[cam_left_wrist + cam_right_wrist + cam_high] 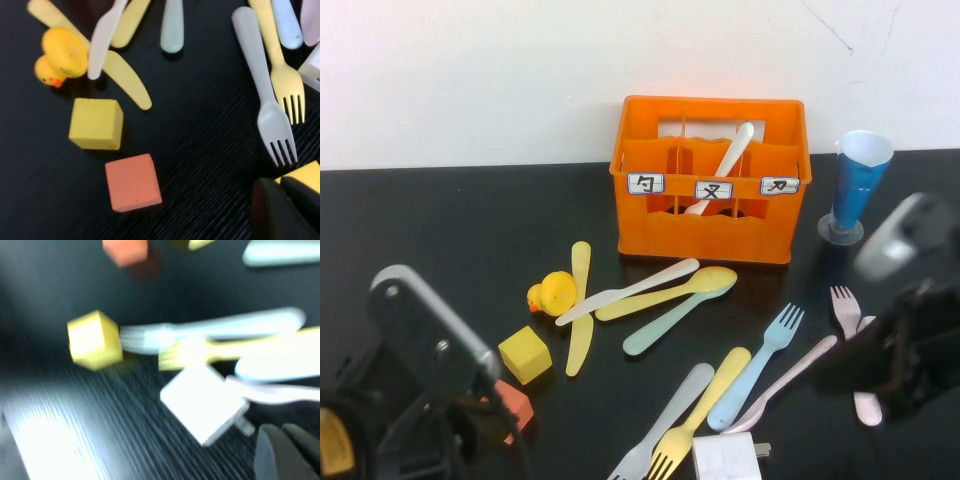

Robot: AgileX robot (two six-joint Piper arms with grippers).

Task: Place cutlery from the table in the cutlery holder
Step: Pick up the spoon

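The orange cutlery holder [705,235] stands at the back of the black table [440,230] with a white spoon [730,158] in it. On the table lie a white knife [630,290], a yellow spoon [670,293], a mint piece [665,325], a yellow knife [580,305], a blue fork [760,365], a pink fork [844,305], a grey fork [665,420] and a yellow fork [705,405]. My left gripper [280,200] is shut and empty, high above the table. My right gripper [282,450] is shut and empty, high above the table, to the right of a white block [202,402].
A yellow duck [553,293], a yellow cube [525,354] and an orange cube [515,408] lie at the left. A second yellow cube [95,338] sits by the fork tines. A blue cup [857,185] stands right of the holder. The white block [727,456] lies at the front edge.
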